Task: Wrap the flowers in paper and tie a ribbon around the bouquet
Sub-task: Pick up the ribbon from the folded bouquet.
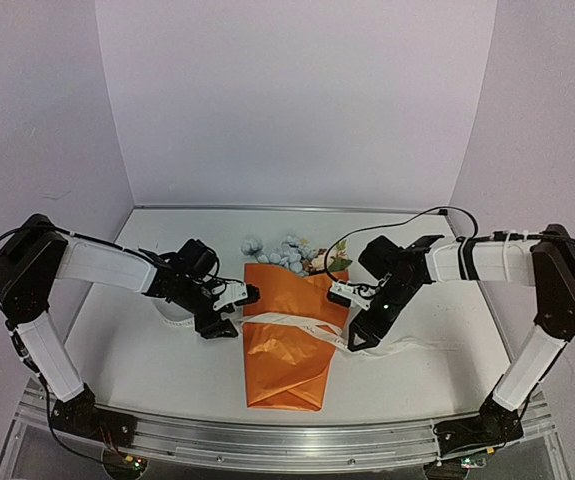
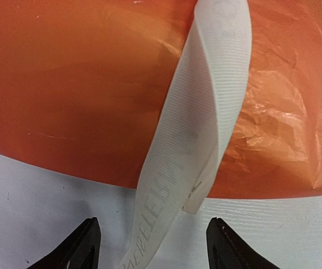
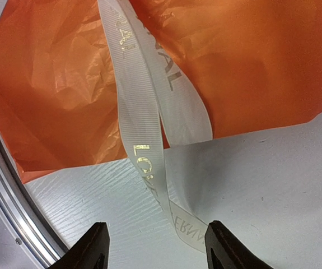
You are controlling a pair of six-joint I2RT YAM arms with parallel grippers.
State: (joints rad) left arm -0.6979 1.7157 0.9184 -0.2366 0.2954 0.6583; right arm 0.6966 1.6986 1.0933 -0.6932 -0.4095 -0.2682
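Note:
The bouquet (image 1: 289,340) lies in the middle of the table, an orange paper (image 2: 77,84) cone with its wide end toward the back. Blue, white and pink flowers (image 1: 289,252) stick out there. The cream ribbon (image 1: 292,321) crosses the cone's middle. My left gripper (image 1: 235,312) is at the cone's left edge. It is open (image 2: 152,246), and a twisted ribbon (image 2: 191,129) strand runs loose between its fingers. My right gripper (image 1: 353,325) is at the cone's right edge, also open (image 3: 158,246). The lettered ribbon (image 3: 141,134) lies on the table between its tips, untouched, with the paper (image 3: 250,61) beyond.
An aluminium rail (image 1: 267,440) runs along the near table edge and also shows in the right wrist view (image 3: 4,185). A ribbon tail (image 1: 407,346) trails on the table right of the cone. Pale walls close in the back and both sides.

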